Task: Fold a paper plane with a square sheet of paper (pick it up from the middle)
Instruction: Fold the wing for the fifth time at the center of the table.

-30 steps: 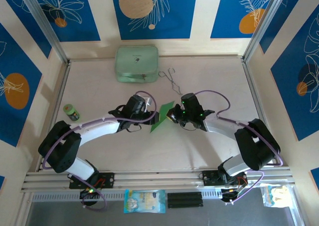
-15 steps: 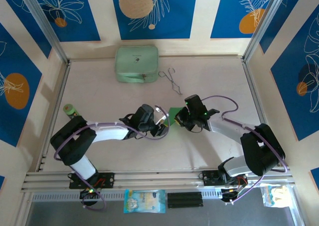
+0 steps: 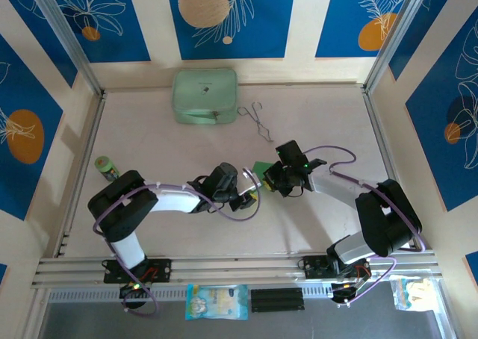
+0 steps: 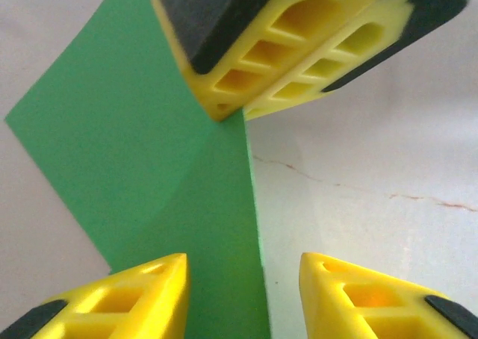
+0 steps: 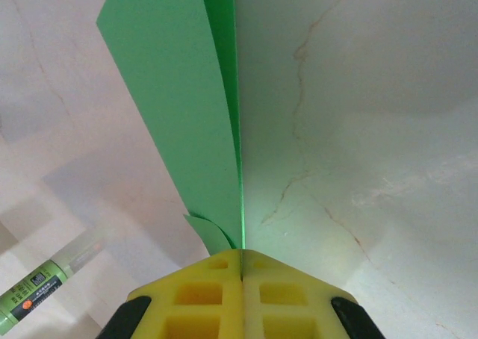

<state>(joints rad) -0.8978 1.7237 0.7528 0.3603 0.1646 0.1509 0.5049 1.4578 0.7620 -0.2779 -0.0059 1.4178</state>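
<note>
Nearest to me, the left gripper [image 4: 243, 302] has its jaws apart on either side of the lower run of the square sheet of paper [image 4: 127, 145], and I see no pinch there yet. The sheet is doubled over along a crease and stands on edge between the two grippers, over the middle of the table [image 3: 314, 115]. I cannot tell whether it touches the surface. Just beyond, the right gripper [image 5: 240, 268] is clamped tight on the creased edge at one end, and it alone carries the sheet. I judge the paper to be almost weightless and limp. The loose flap already bows away from the crease in the right wrist view, so it will sag or twist if I hold it far from the fold. It will also keep any accidental dent. I would close the left jaws right on the crease, where both layers lie together, and squeeze gently to avoid tearing or skewing it. Farther back, well clear, lie the wire tongs [image 3: 258, 119] and the mint case [image 3: 205, 94].
</note>
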